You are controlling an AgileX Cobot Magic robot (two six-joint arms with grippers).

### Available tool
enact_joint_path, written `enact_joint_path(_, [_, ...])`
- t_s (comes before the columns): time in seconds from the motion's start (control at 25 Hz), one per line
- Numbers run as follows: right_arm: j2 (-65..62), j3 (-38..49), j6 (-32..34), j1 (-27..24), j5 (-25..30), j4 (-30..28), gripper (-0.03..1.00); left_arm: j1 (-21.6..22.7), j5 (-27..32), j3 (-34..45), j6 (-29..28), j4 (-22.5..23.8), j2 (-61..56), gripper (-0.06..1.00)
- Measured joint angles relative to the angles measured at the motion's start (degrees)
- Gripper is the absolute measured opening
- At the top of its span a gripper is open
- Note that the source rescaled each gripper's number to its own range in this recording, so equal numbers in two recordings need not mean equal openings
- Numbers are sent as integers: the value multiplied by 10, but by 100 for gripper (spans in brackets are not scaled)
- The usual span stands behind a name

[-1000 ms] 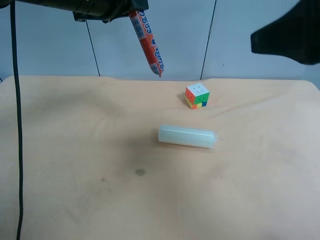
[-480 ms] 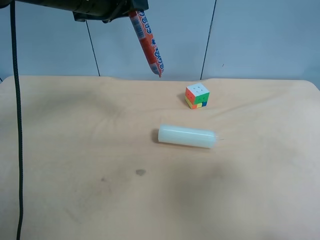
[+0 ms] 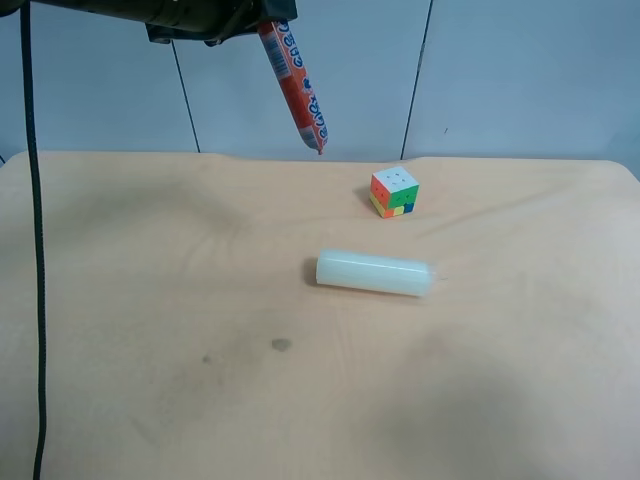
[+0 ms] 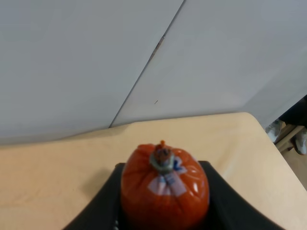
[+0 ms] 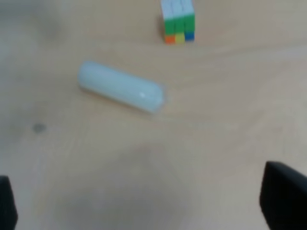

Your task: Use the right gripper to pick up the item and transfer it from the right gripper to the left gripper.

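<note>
The item is a red-orange sausage in a printed wrapper (image 3: pixel 296 85). My left gripper (image 3: pixel 255 22) is shut on its upper end at the top left of the exterior high view, and it hangs tilted, high above the table. In the left wrist view the sausage's crimped end (image 4: pixel 164 184) sits between the dark jaws of the left gripper (image 4: pixel 164 201). My right gripper (image 5: pixel 144 206) is open and empty above the table; only its two fingertips (image 5: pixel 285 196) show, far apart. It is outside the exterior high view.
A pale white cylinder (image 3: pixel 373 273) lies on its side on the tan table (image 3: pixel 150 300), also in the right wrist view (image 5: pixel 121 87). A coloured puzzle cube (image 3: pixel 394 192) stands behind it, also in the right wrist view (image 5: pixel 178 21). A black cable (image 3: pixel 38 250) hangs at the left.
The dark right arm, at the exterior high view's upper right one second ago, has left that view. The left gripper and the sausage have not moved.
</note>
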Motion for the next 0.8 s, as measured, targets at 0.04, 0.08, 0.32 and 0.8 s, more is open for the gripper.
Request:
enact_joint_path(0.04, [-2, 0, 0, 0, 0, -1, 100, 0, 0, 0, 0, 0, 0, 0])
enact_joint_path(0.08, [-2, 0, 0, 0, 0, -1, 100, 0, 0, 0, 0, 0, 0, 0])
enact_joint_path(0.32, [-2, 0, 3, -39, 0, -2, 100, 0, 0, 0, 0, 0, 0, 0])
enact_joint_path(0.8, [-2, 0, 7, -311, 0, -2, 100, 0, 0, 0, 0, 0, 0, 0])
